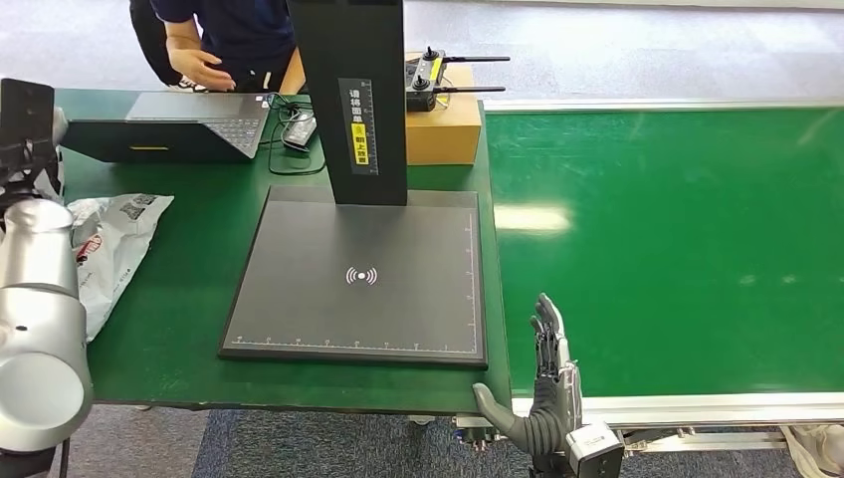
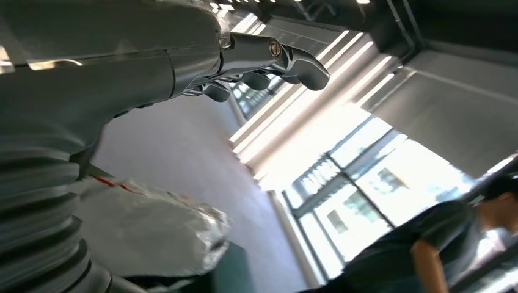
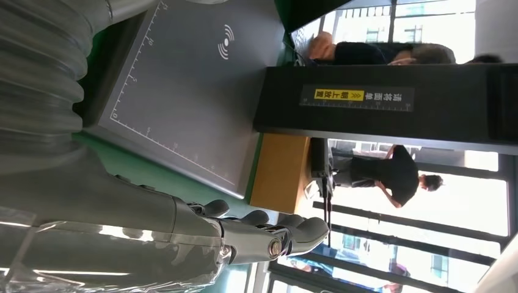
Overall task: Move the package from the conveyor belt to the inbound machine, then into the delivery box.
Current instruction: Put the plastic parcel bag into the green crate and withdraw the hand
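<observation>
The scanner plate (image 1: 358,274) lies bare, open to approach from its front edge and from the conveyor belt (image 1: 677,239) beside it. Behind the plate a black post (image 1: 350,100) rises, blocking the rear; a white package (image 1: 109,249) lies on the counter (image 1: 189,289) left of the plate.

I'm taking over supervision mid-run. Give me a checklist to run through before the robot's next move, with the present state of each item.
1. Conveyor belt carries a package to pick: not ok, none on the visible stretch.
2. Right hand free: ok, fingers apart, holding nothing, at the belt's near edge.
3. Scanner pad of the inbound machine bare: ok.
4. White package on the table left of the pad: ok.
5. Left hand free: ok, open and holding nothing.
6. Person's hand away from the pad: ok, by the laptop.
</observation>
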Robot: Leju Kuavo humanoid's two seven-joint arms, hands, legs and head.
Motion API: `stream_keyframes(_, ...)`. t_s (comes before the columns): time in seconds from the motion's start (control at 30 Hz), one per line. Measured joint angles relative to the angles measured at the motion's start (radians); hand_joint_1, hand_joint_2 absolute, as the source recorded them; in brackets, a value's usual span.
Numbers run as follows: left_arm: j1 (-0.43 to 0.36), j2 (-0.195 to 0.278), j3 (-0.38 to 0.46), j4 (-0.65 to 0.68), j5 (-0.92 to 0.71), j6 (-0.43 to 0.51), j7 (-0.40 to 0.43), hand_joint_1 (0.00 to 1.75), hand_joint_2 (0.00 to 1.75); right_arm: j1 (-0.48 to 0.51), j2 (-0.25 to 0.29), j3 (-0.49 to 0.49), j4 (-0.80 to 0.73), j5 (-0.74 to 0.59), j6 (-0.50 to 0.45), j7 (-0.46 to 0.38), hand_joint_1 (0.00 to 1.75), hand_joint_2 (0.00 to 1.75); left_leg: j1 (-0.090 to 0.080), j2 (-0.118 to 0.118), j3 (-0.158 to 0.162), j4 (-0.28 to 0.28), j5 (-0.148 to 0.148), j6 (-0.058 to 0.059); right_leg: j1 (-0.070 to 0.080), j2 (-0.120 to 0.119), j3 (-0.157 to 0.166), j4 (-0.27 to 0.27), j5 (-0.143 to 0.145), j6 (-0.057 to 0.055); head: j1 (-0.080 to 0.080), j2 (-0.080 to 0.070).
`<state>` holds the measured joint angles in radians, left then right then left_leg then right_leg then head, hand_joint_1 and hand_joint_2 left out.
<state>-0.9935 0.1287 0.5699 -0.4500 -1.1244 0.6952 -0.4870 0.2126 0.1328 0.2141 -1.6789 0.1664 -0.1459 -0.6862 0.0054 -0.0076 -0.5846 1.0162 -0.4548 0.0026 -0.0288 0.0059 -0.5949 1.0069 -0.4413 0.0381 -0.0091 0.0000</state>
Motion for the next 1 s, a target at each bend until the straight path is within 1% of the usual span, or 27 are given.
stream_keyframes(0.07, 0.037, -0.032, -0.013, -0.031, 0.142, -0.027, -0.119, 0.00, 1.75, -0.001, 0.000, 0.000, 0.000, -0.005, -0.004, 0.002, 0.00, 1.75, -0.001, 0.000, 0.000, 0.000, 0.000, 0.000, -0.001, 0.000, 0.000, 0.000, 0.000, 0.000, 0.000, 0.000)
stream_keyframes(0.13, 0.101, -0.065, -0.062, -0.089, 0.305, -0.100, -0.166, 0.00, 1.75, -0.002, 0.000, 0.000, 0.000, -0.010, -0.006, 0.002, 0.00, 1.75, -0.001, 0.000, 0.000, 0.000, 0.000, 0.001, -0.001, 0.000, 0.001, 0.000, 0.000, 0.000, 0.000, 0.000)
stream_keyframes(0.17, 0.144, -0.078, -0.105, -0.129, 0.393, -0.150, -0.170, 0.00, 1.75, -0.003, 0.000, 0.000, 0.000, -0.012, -0.005, 0.002, 0.00, 1.75, -0.002, 0.000, 0.000, 0.000, 0.000, 0.001, -0.001, 0.000, 0.001, 0.000, 0.000, 0.000, 0.000, 0.000)
stream_keyframes(0.23, 0.247, -0.098, -0.218, -0.231, 0.557, -0.242, -0.167, 0.00, 1.75, -0.003, 0.000, -0.003, 0.000, -0.015, 0.002, 0.003, 0.00, 1.75, -0.002, 0.000, 0.000, 0.000, -0.001, 0.001, -0.002, 0.000, 0.001, 0.000, 0.000, 0.000, 0.000, 0.000)
stream_keyframes(0.27, 0.304, -0.105, -0.281, -0.286, 0.614, -0.270, -0.164, 0.00, 1.75, -0.002, 0.000, -0.005, 0.000, -0.016, 0.008, 0.003, 0.00, 1.75, -0.002, 0.001, 0.000, 0.000, -0.001, 0.001, -0.002, 0.001, 0.000, 0.000, 0.000, 0.000, 0.000, 0.000)
stream_keyframes(0.33, 0.424, -0.115, -0.413, -0.401, 0.675, -0.288, -0.162, 0.00, 1.75, -0.002, 0.000, -0.013, 0.000, -0.014, 0.020, 0.002, 0.00, 1.75, -0.002, 0.001, 0.000, 0.000, -0.002, 0.002, -0.002, 0.001, 0.000, -0.001, -0.001, 0.001, 0.000, 0.000)
stream_keyframes(0.4, 0.530, -0.126, -0.538, -0.500, 0.701, -0.292, -0.164, 0.00, 1.75, -0.002, 0.000, -0.021, 0.000, -0.009, 0.029, 0.001, 0.00, 1.75, -0.002, 0.001, 0.000, 0.000, -0.003, 0.002, -0.002, 0.000, 0.000, -0.001, -0.001, 0.001, 0.000, 0.000)
stream_keyframes(0.47, 0.615, -0.140, -0.636, -0.573, 0.718, -0.296, -0.167, 0.00, 1.75, -0.002, 0.000, -0.025, 0.000, -0.003, 0.035, 0.000, 0.00, 1.75, -0.002, 0.000, 0.000, 0.000, -0.003, 0.002, -0.002, 0.000, 0.000, -0.001, -0.002, 0.002, 0.000, 0.000)
stream_keyframes(0.53, 0.681, -0.161, -0.711, -0.625, 0.720, -0.298, -0.168, 0.00, 1.75, -0.002, 0.000, -0.027, 0.001, 0.001, 0.039, -0.001, 0.00, 1.75, -0.002, 0.001, -0.001, 0.000, -0.004, 0.002, -0.002, 0.000, 0.000, -0.001, -0.002, 0.002, 0.000, 0.000)
stream_keyframes(0.6, 0.733, -0.184, -0.768, -0.664, 0.711, -0.298, -0.166, 0.00, 1.75, -0.002, 0.002, -0.027, 0.002, 0.008, 0.038, -0.001, 0.00, 1.75, -0.003, 0.001, -0.001, 0.000, -0.004, 0.003, -0.002, 0.000, 0.000, -0.001, -0.002, 0.002, 0.000, 0.000)
stream_keyframes(0.7, 0.803, -0.220, -0.830, -0.718, 0.675, -0.291, -0.161, 0.00, 1.75, -0.001, 0.007, -0.028, 0.002, 0.025, 0.030, 0.005, 0.00, 1.75, -0.003, 0.001, -0.001, 0.000, -0.004, 0.003, -0.002, 0.000, 0.000, -0.001, -0.002, 0.002, 0.000, 0.000)
stream_keyframes(0.8, 0.857, -0.247, -0.864, -0.766, 0.646, -0.293, -0.159, 0.00, 1.75, 0.003, 0.015, -0.028, 0.002, 0.041, 0.020, 0.014, 0.00, 1.75, -0.002, 0.001, 0.000, 0.000, -0.004, 0.003, -0.002, 0.000, -0.001, -0.001, -0.002, 0.002, 0.000, 0.000)
stream_keyframes(0.9, 0.890, -0.265, -0.885, -0.800, 0.632, -0.306, -0.157, 0.00, 1.75, 0.007, 0.022, -0.028, 0.002, 0.047, 0.020, 0.022, 0.00, 1.75, -0.002, 0.001, 0.000, 0.000, -0.004, 0.003, -0.002, 0.000, 0.000, -0.001, -0.002, 0.002, 0.000, 0.000)
stream_keyframes(1.0, 0.899, -0.282, -0.897, -0.813, 0.633, -0.328, -0.157, 0.00, 1.75, 0.004, 0.027, -0.029, 0.002, 0.050, 0.015, 0.030, 0.00, 1.75, -0.002, 0.001, 0.000, 0.000, -0.004, 0.003, -0.002, 0.000, 0.000, -0.001, -0.002, 0.002, 0.000, 0.000)
